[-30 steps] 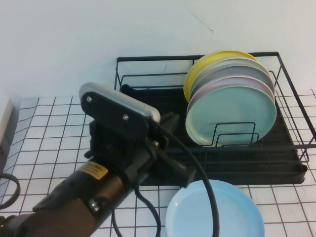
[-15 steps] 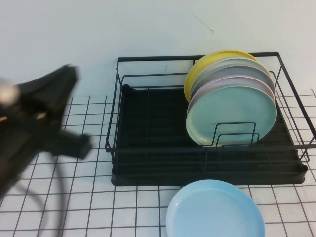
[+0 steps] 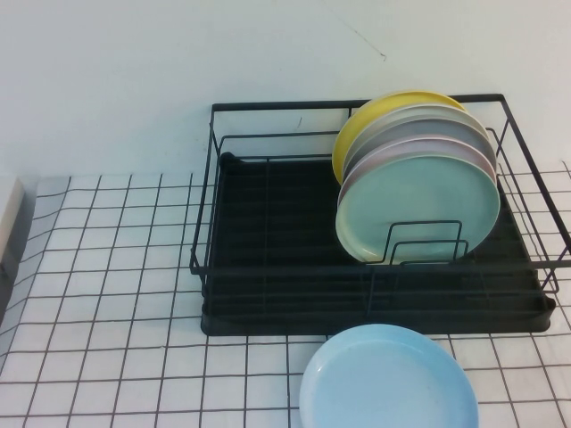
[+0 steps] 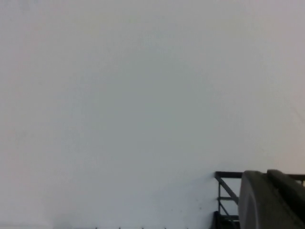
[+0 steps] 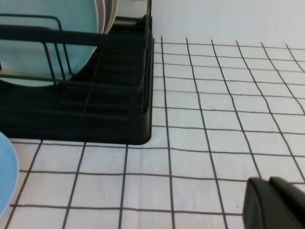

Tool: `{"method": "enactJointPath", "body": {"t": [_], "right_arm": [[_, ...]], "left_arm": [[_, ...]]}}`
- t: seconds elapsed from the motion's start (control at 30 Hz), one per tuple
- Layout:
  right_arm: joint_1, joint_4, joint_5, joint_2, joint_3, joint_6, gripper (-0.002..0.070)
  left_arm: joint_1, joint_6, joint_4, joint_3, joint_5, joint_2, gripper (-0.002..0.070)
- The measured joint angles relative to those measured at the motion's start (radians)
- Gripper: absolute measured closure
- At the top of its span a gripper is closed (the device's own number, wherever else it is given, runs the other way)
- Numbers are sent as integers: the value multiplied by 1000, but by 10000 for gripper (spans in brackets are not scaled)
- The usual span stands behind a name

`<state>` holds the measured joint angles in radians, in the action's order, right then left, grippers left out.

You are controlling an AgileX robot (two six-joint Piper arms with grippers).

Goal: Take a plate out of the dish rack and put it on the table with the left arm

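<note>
1. Plate (image 3: 388, 379): light blue, lies flat on the worktop (image 3: 107, 285) at bottom centre-right of the high view, just in front of the rack (image 3: 268, 241). Its lower edge is cut by the frame bottom. Nothing touches it from above.
2. Same plate shows in the right wrist view as a blue sliver (image 5: 5, 176) at the lower left edge, beside the rack's front corner.
3. Rack: black wire frame w/ black tray base, centre to right of the high view, against the pale wall (image 3: 134, 80). Left part of the tray is bare.
4. Stack in rack, right side, standing on edge in the dividers: mint-green plate (image 3: 419, 209) in front, then a pinkish one, a grey one, and a yellow plate (image 3: 375, 111) at the back.
5. Left tool (image 4: 271, 200): not in the high view. In the left wrist view only a dark grey part shows at lower right, in front of the wall and a rack corner (image 4: 224, 191). Jaws together, holding nothing.
6. Right tool (image 5: 274, 202): not in the high view. In the right wrist view a dark part shows at lower right, low over the gridded worktop, apart from the rack. Jaw state: cannot tell.
7. Pale object (image 3: 7, 223) at the left edge of the high view, mid-height; identity unclear.
</note>
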<state>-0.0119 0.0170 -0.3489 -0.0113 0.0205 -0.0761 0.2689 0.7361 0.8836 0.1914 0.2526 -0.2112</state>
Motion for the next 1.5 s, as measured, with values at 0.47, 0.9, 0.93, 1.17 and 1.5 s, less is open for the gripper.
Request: {"method": "enactJointPath", "body": {"t": [0.47, 0.9, 0.93, 1.17, 1.5], "right_arm": [[0, 0, 0, 0, 0, 0, 678], [0, 0, 0, 0, 0, 0, 678], [0, 0, 0, 0, 0, 0, 678], [0, 0, 0, 0, 0, 0, 678], [0, 0, 0, 0, 0, 0, 678]], "left_arm": [[-126, -46, -45, -213, -30, 221, 677], [-244, -576, -702, -213, -290, 225, 677], [-244, -625, -743, -213, -341, 225, 677], [-244, -791, -853, -211, -558, 225, 677], [-244, -804, -860, -211, -563, 225, 678]]}}
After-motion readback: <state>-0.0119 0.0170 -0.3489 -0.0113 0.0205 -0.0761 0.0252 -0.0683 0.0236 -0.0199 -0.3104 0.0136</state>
